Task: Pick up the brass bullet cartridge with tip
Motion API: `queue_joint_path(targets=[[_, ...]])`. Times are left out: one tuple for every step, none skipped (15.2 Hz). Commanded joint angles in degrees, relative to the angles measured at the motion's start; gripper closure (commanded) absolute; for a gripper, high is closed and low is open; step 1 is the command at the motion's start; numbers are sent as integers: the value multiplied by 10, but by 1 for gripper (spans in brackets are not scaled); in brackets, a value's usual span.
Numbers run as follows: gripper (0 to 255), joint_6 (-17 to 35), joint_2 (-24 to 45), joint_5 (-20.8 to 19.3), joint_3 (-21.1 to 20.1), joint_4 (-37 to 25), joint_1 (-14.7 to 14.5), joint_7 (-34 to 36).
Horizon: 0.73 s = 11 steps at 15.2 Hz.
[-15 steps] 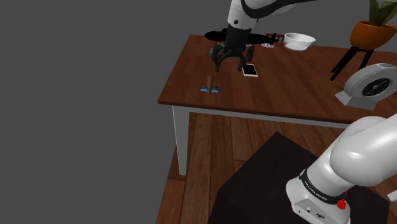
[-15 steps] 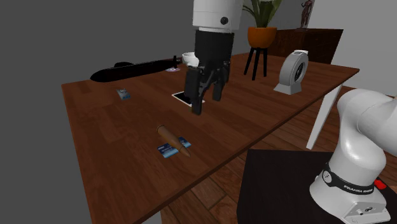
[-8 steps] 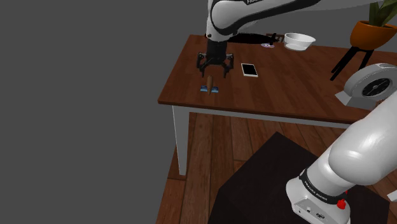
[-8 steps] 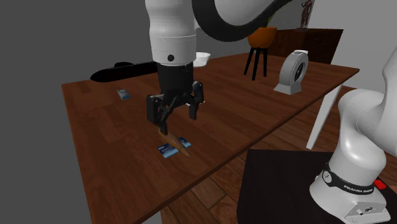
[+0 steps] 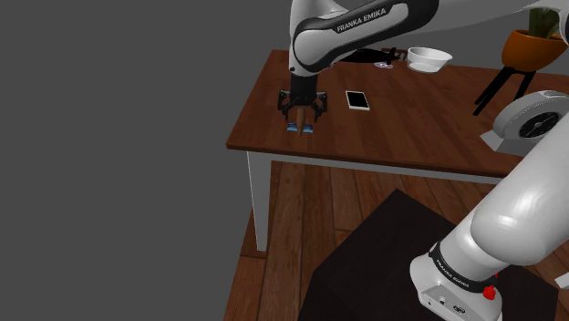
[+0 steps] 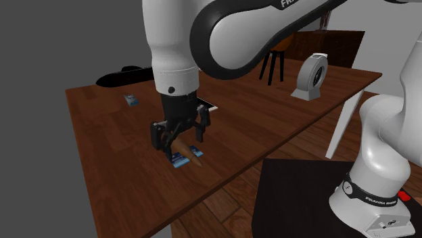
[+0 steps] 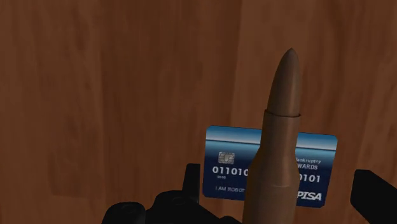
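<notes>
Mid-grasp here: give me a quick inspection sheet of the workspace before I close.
Surface: dark wooden table on white legs.
Job's things: brown cartridge lying flat across a blue card.
Clutter: second blue card, long black model, phone, white bowl, round grey device.
End effector: open, low over the table, fingers on either side of the cartridge, not touching it.
Cables: nothing seen.
Surroundings: plank floor, potted plant on a black stand, grey walls.

This is looking like a living room at home: a wooden surface (image 5: 410, 128) is standing on a plank floor (image 5: 292, 219), carrying a bowl (image 5: 429, 58) and a potted plant (image 5: 533, 46).
</notes>
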<state>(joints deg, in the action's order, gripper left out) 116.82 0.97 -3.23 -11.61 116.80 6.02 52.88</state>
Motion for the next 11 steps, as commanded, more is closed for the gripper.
queue_joint_path(targets=[[0,12,4,-1,0,8,0,1],[0,12,4,-1,0,8,0,1],[255,12,4,-1,0,7,0,1],[255,12,4,-1,0,7,0,1],[255,11,4,-1,0,7,0,1],[255,11,4,-1,0,7,0,1],[255,11,4,-1,0,7,0,1],[255,11,4,-1,0,7,0,1],[255,11,4,-1,0,7,0,1],[255,11,4,-1,0,7,0,1],[255,11,4,-1,0,7,0,1]])
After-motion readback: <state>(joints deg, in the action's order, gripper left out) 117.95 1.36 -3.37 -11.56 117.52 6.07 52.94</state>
